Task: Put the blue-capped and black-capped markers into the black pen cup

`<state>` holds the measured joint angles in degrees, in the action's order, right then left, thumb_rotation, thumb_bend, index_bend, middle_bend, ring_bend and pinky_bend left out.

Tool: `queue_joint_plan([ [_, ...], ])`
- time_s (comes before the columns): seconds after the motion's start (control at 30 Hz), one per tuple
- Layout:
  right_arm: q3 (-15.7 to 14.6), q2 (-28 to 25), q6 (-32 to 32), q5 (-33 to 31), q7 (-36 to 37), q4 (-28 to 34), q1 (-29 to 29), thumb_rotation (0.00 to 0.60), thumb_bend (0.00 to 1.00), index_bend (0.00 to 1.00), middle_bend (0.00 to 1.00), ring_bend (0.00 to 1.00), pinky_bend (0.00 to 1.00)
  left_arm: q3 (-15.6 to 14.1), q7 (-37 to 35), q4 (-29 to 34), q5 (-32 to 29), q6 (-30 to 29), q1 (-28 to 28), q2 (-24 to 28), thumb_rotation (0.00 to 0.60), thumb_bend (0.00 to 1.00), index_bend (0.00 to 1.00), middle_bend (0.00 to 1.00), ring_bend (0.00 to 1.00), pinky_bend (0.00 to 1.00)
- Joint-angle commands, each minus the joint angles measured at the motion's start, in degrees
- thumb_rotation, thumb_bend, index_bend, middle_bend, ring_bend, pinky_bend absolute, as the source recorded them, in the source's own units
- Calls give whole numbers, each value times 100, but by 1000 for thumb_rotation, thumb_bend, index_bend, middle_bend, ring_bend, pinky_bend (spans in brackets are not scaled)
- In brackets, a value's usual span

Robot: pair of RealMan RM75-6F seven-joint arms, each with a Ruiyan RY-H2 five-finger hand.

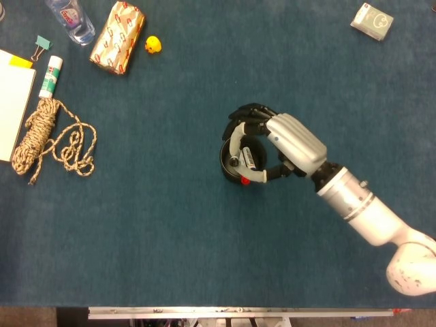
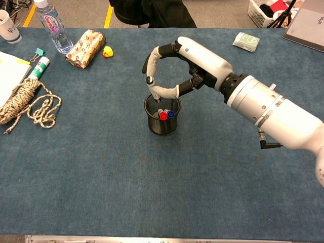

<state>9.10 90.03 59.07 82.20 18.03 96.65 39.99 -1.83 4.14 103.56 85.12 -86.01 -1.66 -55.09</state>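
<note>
The right hand (image 2: 188,63) has a glossy silver-white shell over its back and black fingers (image 1: 248,113) beneath, with a pale grey thumb ending in a pale tip. Behind a black wrist collar, the forearm (image 2: 276,117) is a white cylinder ringed by thin seams, small dark screws and a black bracket underneath.

The right hand (image 2: 174,71) and two markers (image 2: 165,114) crowd the pen cup (image 2: 162,125) mouth, seemingly leaving little room.
</note>
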Motion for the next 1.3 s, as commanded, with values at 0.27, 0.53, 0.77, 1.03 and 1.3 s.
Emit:
queue_joint_plan([
  [0.27,-99,75,-331,-81,314,-412,60,600,309,444,381,205,163,9,-37,-54,-27,43,16,-23,600,424,357,322,322,207],
  [0.53,-161,-297,-173,183,394,-226,-26,600,305,119,260,105,122,62,-5,-72,-83,143,97,-69,600,425,357,322,321,207],
  [0.77,-220,-854,497,204,-781,62,-433,600,309,115,245,96,122,151,-15,-188,-47,143,188,-159,600,424,357,322,322,207],
  [1.03,-536,-1648,1558,-129,-2597,521,-1342,600,313,212,284,103,121,280,7,-449,-31,132,307,-359,600,425,357,323,322,207],
  [1.3,-939,-2332,2367,-96,-2900,590,-2228,600,313,238,287,106,121,420,186,-652,6,197,513,-607,600,424,357,323,322,207],
])
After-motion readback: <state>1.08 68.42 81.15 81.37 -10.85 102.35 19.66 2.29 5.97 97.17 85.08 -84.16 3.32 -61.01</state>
